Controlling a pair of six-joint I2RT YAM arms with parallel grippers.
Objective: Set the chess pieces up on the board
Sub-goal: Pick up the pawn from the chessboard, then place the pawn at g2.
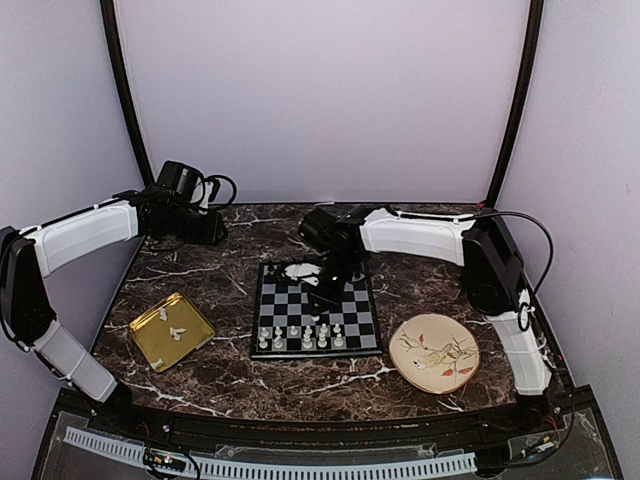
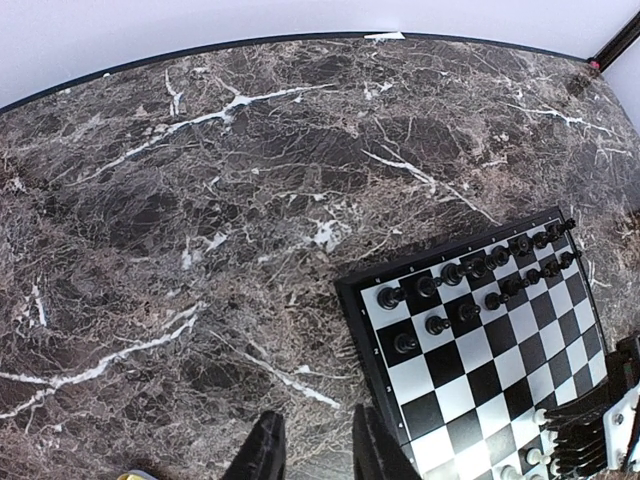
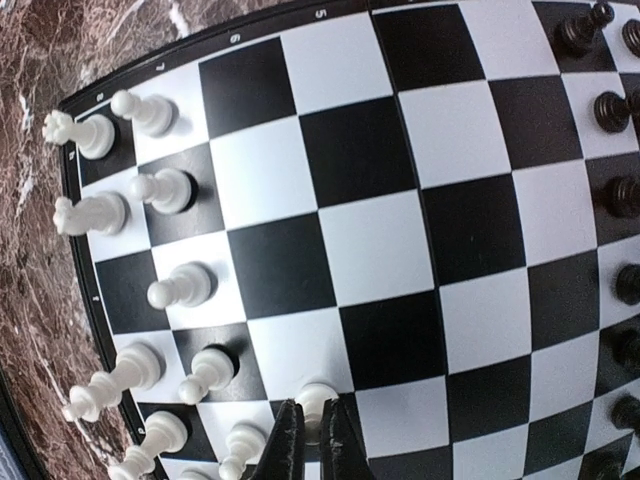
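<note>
Top view, risk: right gripper (image 1: 323, 297) low over the board (image 1: 360, 312), counter (image 1: 230, 290) centre; a sideways drag could topple the chess pieces (image 1: 300, 338) along its near edge.
Top view, pose: right arm (image 1: 420, 235) reaches in from the right edge, wrist bent down; left arm (image 1: 85, 235) folded, far-left corner.
Left wrist, pincer: left gripper (image 2: 315, 455) apart, empty, over the counter beside the board.
Right wrist, pincer: looks clamped on a white pawn (image 3: 316, 395); a skewed release would tip it.

Left arm (image 1: 80, 235) wearing smooth white shells between black joints at the left of the frame, right arm (image 1: 415, 235) showing the same white covers and bulky black housings, thin black cable (image 1: 545, 238) looping at right, black tapered fingers (image 2: 262, 450) showing at bottom.
</note>
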